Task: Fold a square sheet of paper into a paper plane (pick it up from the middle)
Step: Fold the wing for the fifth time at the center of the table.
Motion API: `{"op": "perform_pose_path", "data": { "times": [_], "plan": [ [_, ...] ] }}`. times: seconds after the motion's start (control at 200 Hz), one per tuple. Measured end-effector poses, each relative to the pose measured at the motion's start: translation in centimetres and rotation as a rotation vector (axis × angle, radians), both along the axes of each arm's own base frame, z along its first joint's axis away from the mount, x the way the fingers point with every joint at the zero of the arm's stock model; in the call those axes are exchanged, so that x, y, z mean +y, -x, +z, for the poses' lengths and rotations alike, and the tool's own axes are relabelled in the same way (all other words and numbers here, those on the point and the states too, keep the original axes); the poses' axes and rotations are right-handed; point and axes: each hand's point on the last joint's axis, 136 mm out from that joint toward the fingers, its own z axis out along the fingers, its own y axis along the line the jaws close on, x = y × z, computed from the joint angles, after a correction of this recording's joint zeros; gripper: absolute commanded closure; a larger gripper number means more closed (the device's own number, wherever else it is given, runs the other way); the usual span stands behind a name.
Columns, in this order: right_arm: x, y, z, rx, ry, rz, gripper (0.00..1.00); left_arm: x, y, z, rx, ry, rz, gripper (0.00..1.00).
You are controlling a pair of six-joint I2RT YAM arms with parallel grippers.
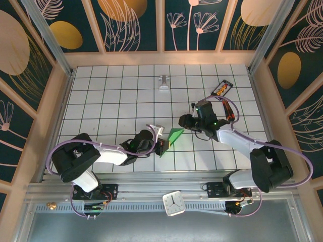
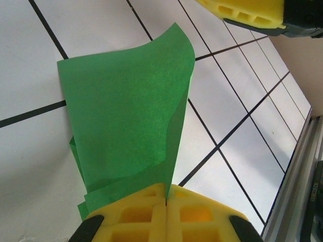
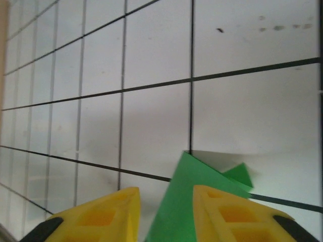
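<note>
Mid-fold, I'd say: green sheet (image 1: 175, 136), part-folded w/ loose layers, is held up near the table (image 1: 101, 101) centre, twd near edge. L gripper (image 2: 165, 212) is clamped on its lower edge. R gripper (image 3: 166, 201) has jaws part-open astride the tip, not pinching. Next prob. needs R to pinch & press a crease. Metal clip (image 1: 163, 83) by far edge, orange-black tool (image 1: 222, 88) twd far R corner, clock (image 1: 174, 203) on near rail: all well apart, nothing blocking.

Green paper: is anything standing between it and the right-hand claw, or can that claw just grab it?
Nothing visible stands between them. The right gripper is open, and the green paper reaches up between its yellow fingers, with bare tiled table beyond. The left gripper is shut on the paper.
</note>
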Motion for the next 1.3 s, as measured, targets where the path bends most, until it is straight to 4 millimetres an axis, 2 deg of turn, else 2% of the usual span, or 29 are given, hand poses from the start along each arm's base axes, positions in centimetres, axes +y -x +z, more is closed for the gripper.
{"op": "perform_pose_path", "data": {
  "times": [0.255, 0.49, 0.58, 0.696, 0.951, 1.111, 1.301],
  "plan": [
    [-0.8, 1.7, 0.7, 0.003, 0.052, -0.008, 0.61, 0.2, 0.0, -1.4, 0.009, -0.050, -0.005, 1.00],
    [-0.7, 1.6, 0.6, -0.005, 0.046, -0.014, 0.61, 0.0, 0.0, -1.9, 0.024, -0.055, -0.010, 1.00],
    [-0.4, 1.4, 0.0, 0.008, 0.046, -0.006, 0.61, -0.1, 0.0, -2.1, 0.048, -0.033, -0.013, 1.00],
    [-0.1, 1.3, -0.8, 0.028, 0.049, 0.004, 0.61, 0.4, 0.1, -2.7, 0.094, -0.002, -0.004, 1.00],
    [1.3, 1.7, -0.8, 0.025, 0.024, 0.049, 0.61, 1.1, 0.1, -2.5, 0.153, 0.085, 0.008, 1.00],
    [1.3, 1.8, -0.8, 0.024, 0.026, 0.054, 0.60, 2.0, 0.1, -3.8, 0.215, 0.103, 0.026, 1.00],
    [1.1, 2.0, -1.3, 0.044, 0.038, 0.050, 0.60, 1.8, 0.4, -3.8, 0.245, 0.135, 0.016, 1.00]
  ]
}}
